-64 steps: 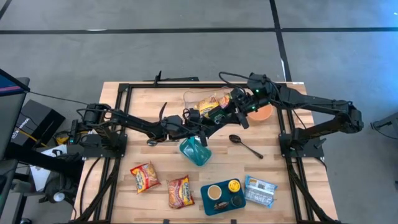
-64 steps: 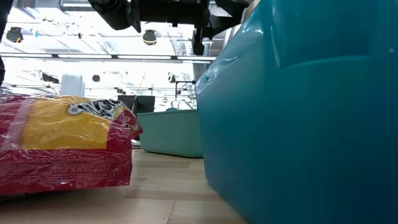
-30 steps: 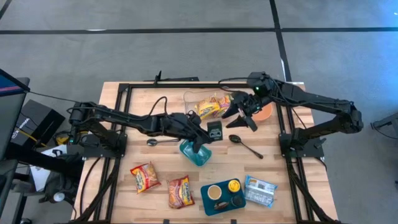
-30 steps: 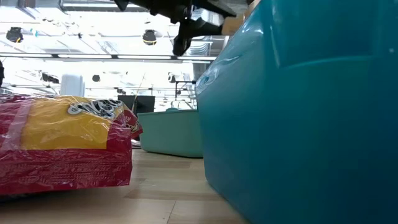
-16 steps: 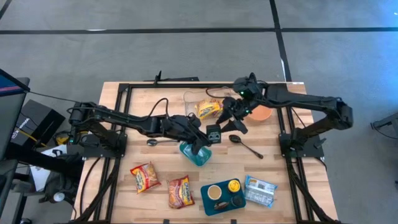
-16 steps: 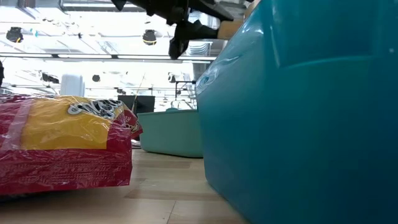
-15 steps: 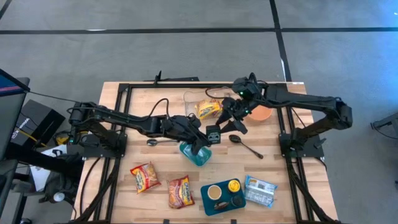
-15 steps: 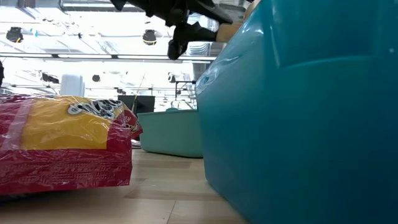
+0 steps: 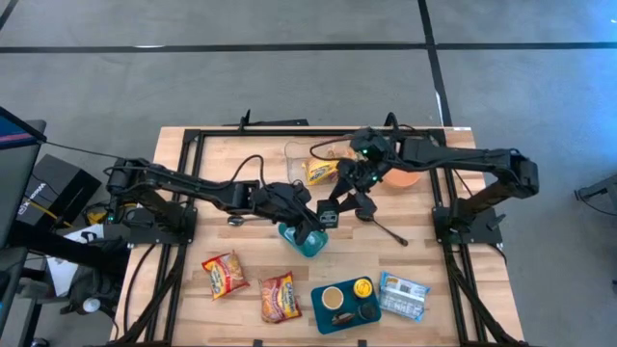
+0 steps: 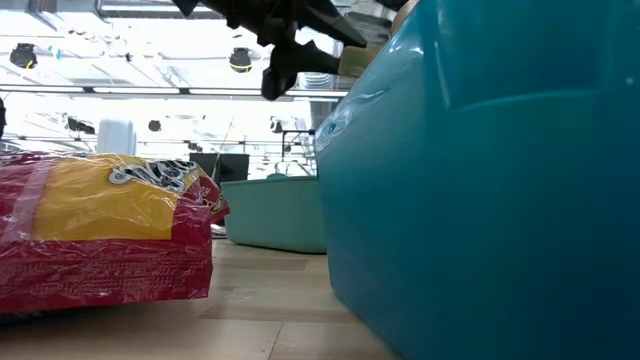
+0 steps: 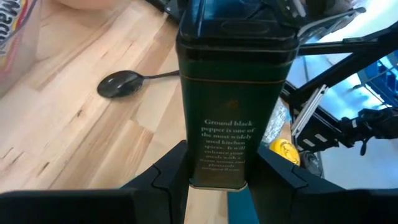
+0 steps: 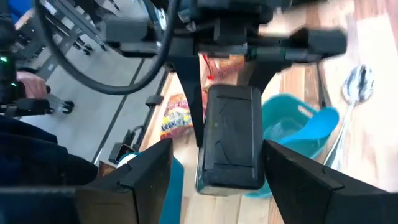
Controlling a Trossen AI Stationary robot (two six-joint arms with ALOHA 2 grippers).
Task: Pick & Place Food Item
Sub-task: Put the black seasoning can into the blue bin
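Observation:
A dark green black-pepper tin (image 11: 233,106) hangs above the table's middle, with my left gripper (image 11: 219,180) shut on it. From above, the tin (image 9: 331,212) shows beside the teal tub (image 9: 304,239). My right gripper (image 9: 349,200) has come in from the far right and is open. In its wrist view its two fingers (image 12: 144,177) stand on either side of the tin's free end (image 12: 231,140), with a gap on each side. A yellow snack bag (image 9: 323,171) lies in a clear container at the far middle. My left gripper pinches the tin's two side faces near its bottom end (image 11: 189,165) between its two fingers. The fingers come from the table's left, slanting down. The tin sticks out ahead of them, lid end away, lifted clear of the table.
An orange bowl (image 9: 401,174) and a black spoon (image 9: 384,227) lie to the right of the grippers. Near the front edge are two ramen packets (image 9: 224,273), (image 9: 280,296), a teal tray with food (image 9: 345,305) and a blue packet (image 9: 403,295).
My right gripper has moved down and toward the table's left and near side, from beside the orange bowl to the tin's free end, staying open. The left gripper has kept the tin over the teal tub's right edge.

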